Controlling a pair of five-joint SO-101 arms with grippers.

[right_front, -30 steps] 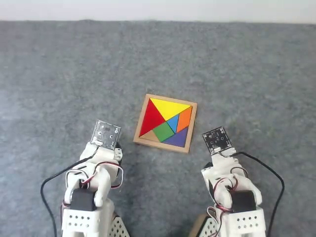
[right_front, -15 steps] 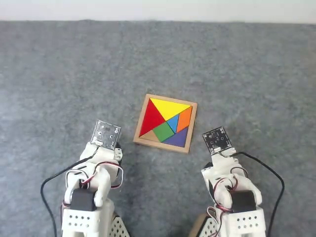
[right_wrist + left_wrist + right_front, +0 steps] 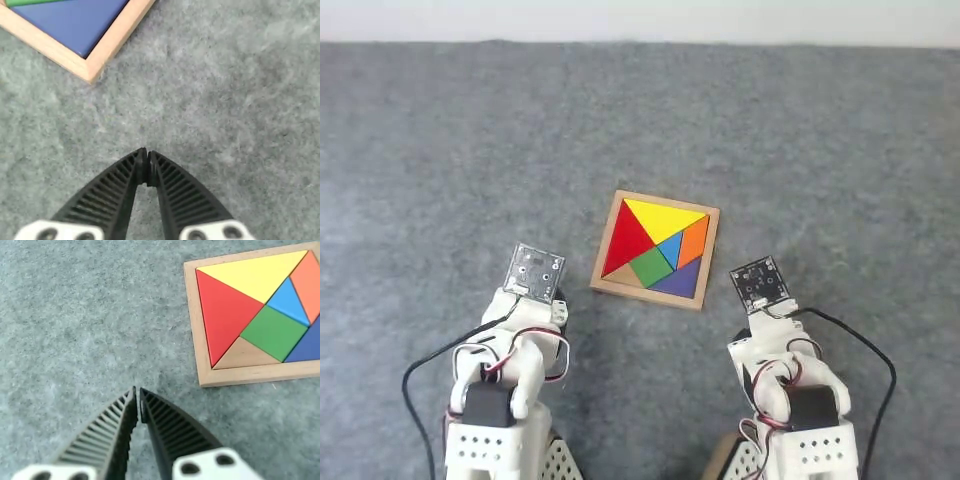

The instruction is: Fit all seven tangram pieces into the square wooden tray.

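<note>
tray (image 3: 117,32) and blue piece (image 3: 70,20) cut off in right wrist view

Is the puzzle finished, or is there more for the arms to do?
Looks finished: seven coloured pieces fill the wooden tray with no gaps. Nothing is in hand: the left fingers and the right fingers are shut, empty, off the tray. Nothing seems left.

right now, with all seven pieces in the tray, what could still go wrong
1. The tray lies just ahead of the shut left gripper and right gripper; a forward move by either could shove it out of place.
2. Such a knock might pop out a seated piece, such as the tan triangle by the near rim.
</note>
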